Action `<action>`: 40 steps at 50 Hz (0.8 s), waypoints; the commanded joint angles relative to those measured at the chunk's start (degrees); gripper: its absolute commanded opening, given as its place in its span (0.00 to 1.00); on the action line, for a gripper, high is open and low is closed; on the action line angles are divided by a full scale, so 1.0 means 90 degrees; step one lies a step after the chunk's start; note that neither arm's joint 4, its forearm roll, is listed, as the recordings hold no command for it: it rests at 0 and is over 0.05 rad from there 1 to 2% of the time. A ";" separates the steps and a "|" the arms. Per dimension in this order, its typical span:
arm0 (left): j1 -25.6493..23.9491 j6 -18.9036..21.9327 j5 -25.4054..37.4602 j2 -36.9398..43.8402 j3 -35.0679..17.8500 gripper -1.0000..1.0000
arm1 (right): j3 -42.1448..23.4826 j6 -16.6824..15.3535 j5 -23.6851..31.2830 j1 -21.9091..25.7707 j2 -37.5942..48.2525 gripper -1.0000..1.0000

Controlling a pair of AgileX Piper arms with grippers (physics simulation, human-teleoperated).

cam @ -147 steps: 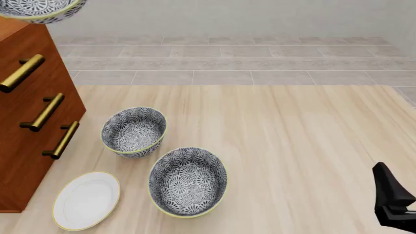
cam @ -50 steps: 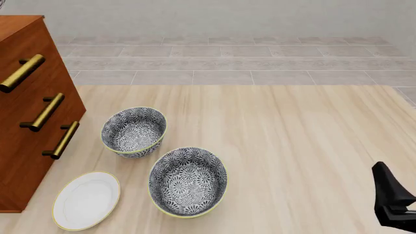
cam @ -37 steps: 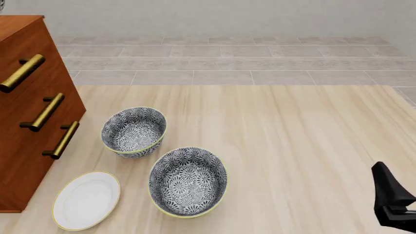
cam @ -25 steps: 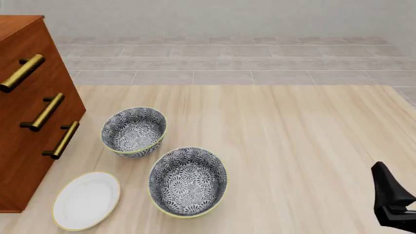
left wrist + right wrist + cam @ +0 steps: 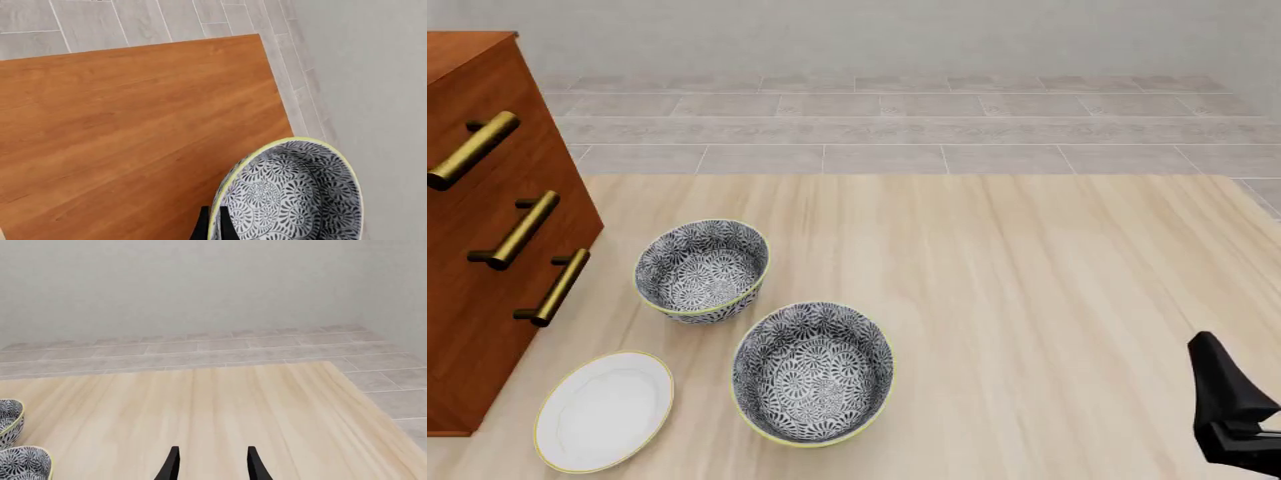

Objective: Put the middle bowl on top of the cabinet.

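In the left wrist view the middle bowl [image 5: 293,195], grey-and-white floral with a pale-yellow rim, hangs above the corner of the cabinet's reddish-brown top [image 5: 120,120]. My left gripper [image 5: 212,227] is shut on the bowl's rim, with one dark finger on each side of the wall. I cannot tell whether the bowl touches the top. Neither the left gripper nor this bowl shows in the front view, where the cabinet [image 5: 481,250] stands at the far left. My right gripper [image 5: 212,465] is open and holds nothing, low at the table's near right [image 5: 1232,415].
Two matching floral bowls [image 5: 702,268] [image 5: 814,372] and a flat white plate [image 5: 605,410] sit on the light wooden table [image 5: 1028,290] in front of the cabinet's brass handles [image 5: 521,230]. A tiled floor and a pale wall lie beyond.
The bowl that showed at the top left of the front view 2.9 s ago has left that view. The right arm has barely moved.
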 commanded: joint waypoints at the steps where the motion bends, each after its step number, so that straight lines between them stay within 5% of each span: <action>1: 0.0104 0.0029 -0.0031 0.0224 0.0152 0.00 | 0.0000 -0.0002 0.0012 0.0005 -0.0015 1.00; 24: 0.0125 0.0137 -0.0090 0.0163 -0.0023 0.00 | 0.0001 0.0038 0.0099 -0.0034 -0.0070 1.00; 25: 0.0097 0.0132 -0.0111 0.0151 -0.0023 1.00 | 0.0001 0.0033 0.0101 -0.0031 -0.0070 1.00; 40: 0.0043 0.0080 -0.0241 -0.0228 0.0127 1.00 | 0.0001 0.0025 0.0069 -0.0001 -0.0032 1.00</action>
